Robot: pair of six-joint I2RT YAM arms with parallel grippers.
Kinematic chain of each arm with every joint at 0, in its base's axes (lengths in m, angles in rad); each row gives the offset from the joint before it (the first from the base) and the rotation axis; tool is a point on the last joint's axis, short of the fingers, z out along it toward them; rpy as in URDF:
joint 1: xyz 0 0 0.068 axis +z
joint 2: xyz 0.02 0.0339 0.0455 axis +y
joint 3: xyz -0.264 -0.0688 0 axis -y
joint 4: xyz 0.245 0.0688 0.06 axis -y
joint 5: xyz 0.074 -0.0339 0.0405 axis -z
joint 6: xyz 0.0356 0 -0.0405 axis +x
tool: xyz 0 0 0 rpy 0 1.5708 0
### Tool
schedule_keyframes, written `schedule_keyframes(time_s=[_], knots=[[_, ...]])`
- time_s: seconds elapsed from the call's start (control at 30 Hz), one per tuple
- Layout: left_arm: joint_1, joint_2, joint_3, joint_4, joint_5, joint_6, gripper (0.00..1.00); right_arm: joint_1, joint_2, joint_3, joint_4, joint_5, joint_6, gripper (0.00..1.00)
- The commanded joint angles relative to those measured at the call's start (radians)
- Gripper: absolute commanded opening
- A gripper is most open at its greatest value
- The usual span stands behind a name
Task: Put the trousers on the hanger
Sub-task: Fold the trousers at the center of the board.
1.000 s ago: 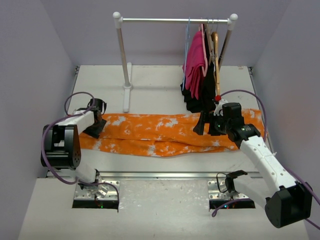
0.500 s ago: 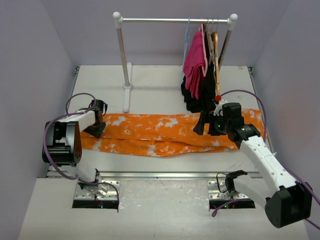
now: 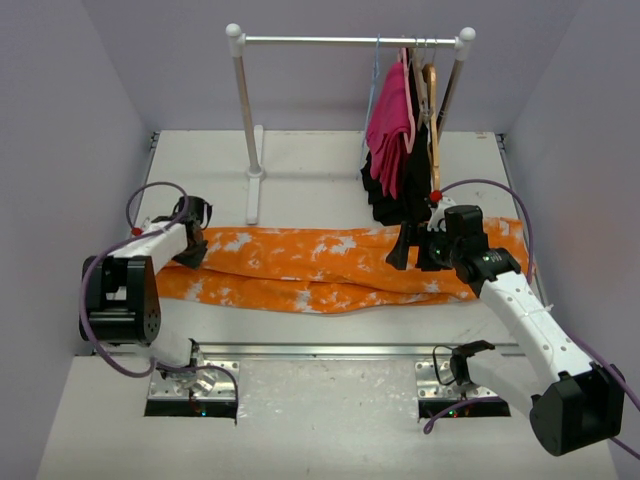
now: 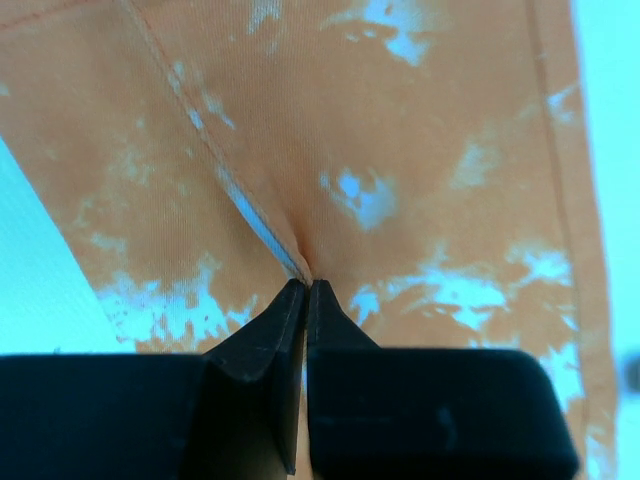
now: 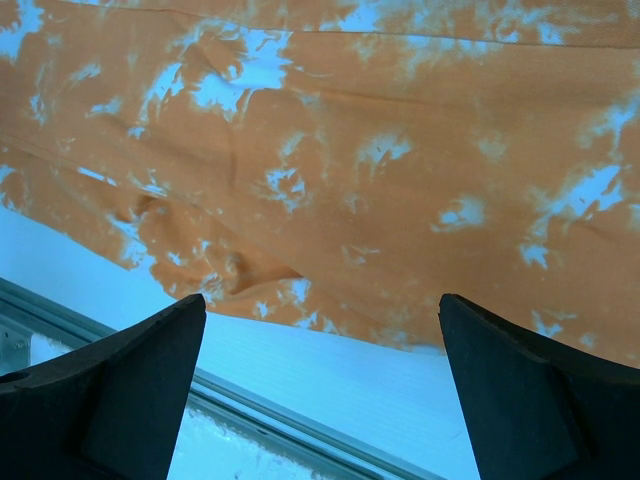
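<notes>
Left gripper (image 4: 305, 288): fingers closed, their tips pinching a raised fold of the trousers (image 3: 320, 265) along a seam.
Right gripper (image 5: 320, 310): fingers spread wide, holding nothing; orange blotched cloth lies below and between them.
Trousers: flat on the table (image 3: 320, 160), reaching from the left fingertips across to beneath the right fingers.
Hanger (image 3: 374, 85): hooked on the rail (image 3: 350, 41), beyond the right fingers and apart from them, beside the pink garment (image 3: 392, 125).
</notes>
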Motion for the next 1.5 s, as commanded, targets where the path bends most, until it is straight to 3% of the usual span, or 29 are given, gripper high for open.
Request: schedule_keyframes(time_s=[0.0,0.27,0.8,0.87,0.93,0.97,1.0,1.17,1.3,1.4,1.47], knots=[[-0.011,-0.178,0.047,-0.073,-0.091,0.014,0.0,0.003,-0.012,0.0,0.035,-0.001,-0.011,0.99],[-0.011,-0.351,0.046,-0.136,-0.105,0.037,0.0,0.003,-0.011,0.001,0.031,0.006,-0.01,0.99],[-0.016,-0.596,-0.197,-0.118,-0.084,0.123,0.01,0.004,-0.001,0.003,0.031,0.013,-0.012,0.99],[-0.014,-0.608,-0.211,-0.089,-0.078,0.14,0.19,0.005,0.0,0.003,0.031,0.012,-0.01,0.99],[-0.016,-0.602,-0.206,-0.062,-0.046,0.164,0.58,0.005,0.003,0.003,0.031,0.009,-0.01,0.99],[-0.016,-0.601,-0.205,-0.064,-0.043,0.166,0.82,0.004,0.003,0.003,0.031,0.009,-0.01,0.99],[-0.016,-0.588,-0.199,-0.071,-0.041,0.16,0.98,0.005,0.003,0.003,0.032,0.007,-0.011,0.99],[-0.015,-0.511,-0.148,-0.061,-0.004,0.088,1.0,0.003,0.031,0.011,0.039,-0.01,-0.012,0.99],[-0.011,-0.393,-0.116,-0.053,0.025,0.023,1.0,0.006,0.143,0.042,0.019,0.006,-0.011,0.99],[-0.004,-0.215,-0.08,-0.101,0.003,-0.038,1.0,0.061,0.218,0.053,-0.005,0.097,-0.021,0.99],[0.015,-0.097,-0.036,-0.177,-0.045,-0.111,1.0,0.177,0.282,0.084,-0.055,0.207,-0.053,0.94]])
